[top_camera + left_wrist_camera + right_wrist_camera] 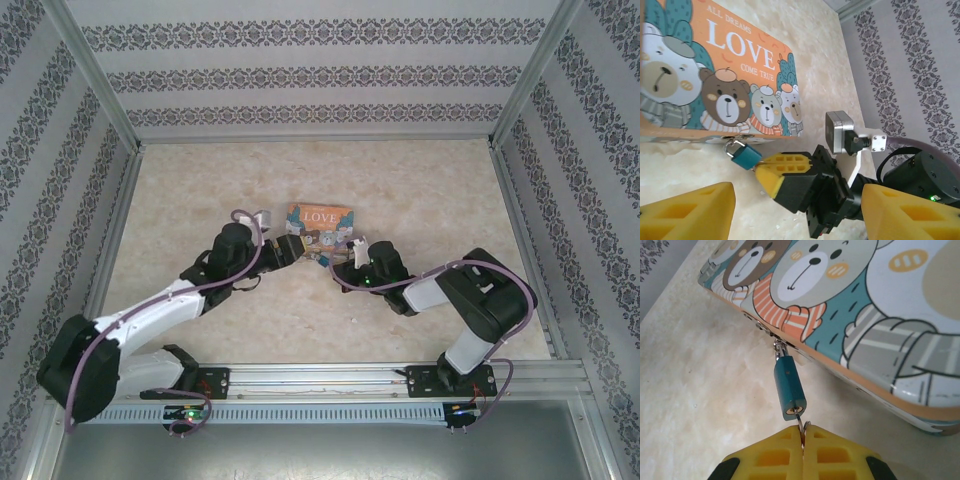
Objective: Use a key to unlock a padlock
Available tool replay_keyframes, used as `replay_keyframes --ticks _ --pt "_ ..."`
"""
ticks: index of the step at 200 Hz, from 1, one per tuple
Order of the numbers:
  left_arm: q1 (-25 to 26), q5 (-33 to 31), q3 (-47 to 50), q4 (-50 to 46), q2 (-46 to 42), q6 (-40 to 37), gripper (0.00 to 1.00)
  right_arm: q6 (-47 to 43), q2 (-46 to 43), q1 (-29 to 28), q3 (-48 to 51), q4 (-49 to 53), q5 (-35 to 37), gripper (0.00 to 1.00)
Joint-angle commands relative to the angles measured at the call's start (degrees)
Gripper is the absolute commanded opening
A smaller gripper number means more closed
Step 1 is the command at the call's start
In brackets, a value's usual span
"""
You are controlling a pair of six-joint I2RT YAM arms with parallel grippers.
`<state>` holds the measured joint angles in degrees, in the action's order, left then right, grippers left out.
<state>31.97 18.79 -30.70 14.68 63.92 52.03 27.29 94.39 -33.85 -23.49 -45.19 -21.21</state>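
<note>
Padlock (789, 387), teal body w/ thin silvery shackle, is hooked through the small clasp on the near side of the picture box (865, 305). The box is an orange-and-teal tin w/ cartoon bears and "LOVE" on its lid. It lies flat at about the ctr of the pale marbled table (200, 190), just beyond the tips of my two arms. The lock's body points away from the box, toward me, keyhole end nearest my right gripper (803, 432). I can't tell whether the shackle is latched or released.

On the right wrist cam, that gripper's yellow fingers are pressed together, pinching the key (800, 419). Only a silvery sliver of the key shows btwn the fingertips and the lock. Its blade sits in the keyhole at the lock's end face.

My left gripper (292, 249) sits just left of the padlock in the top view, by the box's near-left corner. On the left wrist cam its yellow fingers (690, 215) stand wide apart and grip nothing. The padlock and the right gripper's tips lie ahead of them, touching neither finger.

Grey patterned wallpaper (330, 75) lines the left, right and far sides of the table.
</note>
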Motion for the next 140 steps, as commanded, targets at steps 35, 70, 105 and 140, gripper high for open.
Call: replay_keyframes --ticks 35,70,105,140 --pt "-0.7 -0.2 6.5 8.9 -1.9 10.0 0.64 9.2 -2.5 0.1 -1.9 2.1 -5.4 0.00" --pt "-0.5 1.2 9.0 17.0 1.8 16.5 0.62 13.2 -4.2 0.1 -3.3 6.1 -6.9 0.00" --pt "0.0 1.4 8.9 19.1 5.0 19.4 0.61 17.0 -4.2 -0.3 -5.1 8.5 -9.2 0.00" --pt "0.5 1.8 8.7 21.5 8.4 22.2 0.61 19.3 -4.1 -1.1 -6.3 10.1 -8.6 0.00"
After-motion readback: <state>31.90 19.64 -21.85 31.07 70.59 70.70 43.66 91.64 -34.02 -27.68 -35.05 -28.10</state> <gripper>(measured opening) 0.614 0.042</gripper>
